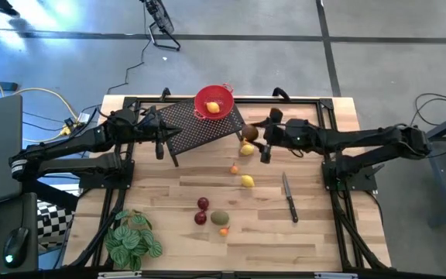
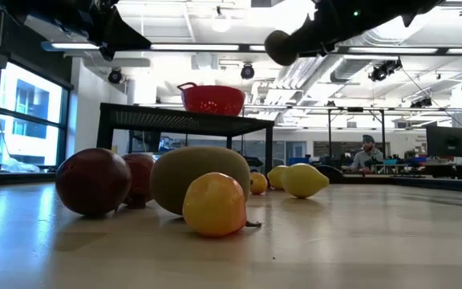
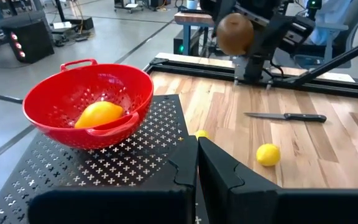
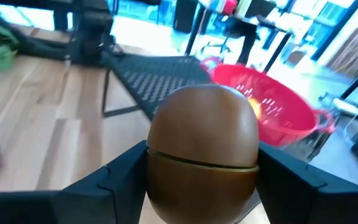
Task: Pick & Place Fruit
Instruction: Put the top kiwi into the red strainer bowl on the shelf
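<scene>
Our left gripper [image 1: 159,146] waits pressed together by the black mesh stand [image 1: 200,128]. On it sits the red colander [image 3: 86,106] with 1 orange fruit [image 3: 98,114] inside. Our right gripper [image 4: 202,168] pinches the brown fruit [image 4: 204,146] around its middle, up in the air near the colander. It looks smooth, hard, light and slippery, so we squeeze its fat middle.

Close up, an orange-yellow fruit [image 2: 214,204] sits before an olive-green oval [image 2: 200,178] and two dark red balls [image 2: 94,182]; beyond, a red bowl [image 2: 212,99] tops a black stand [image 2: 184,121].
</scene>
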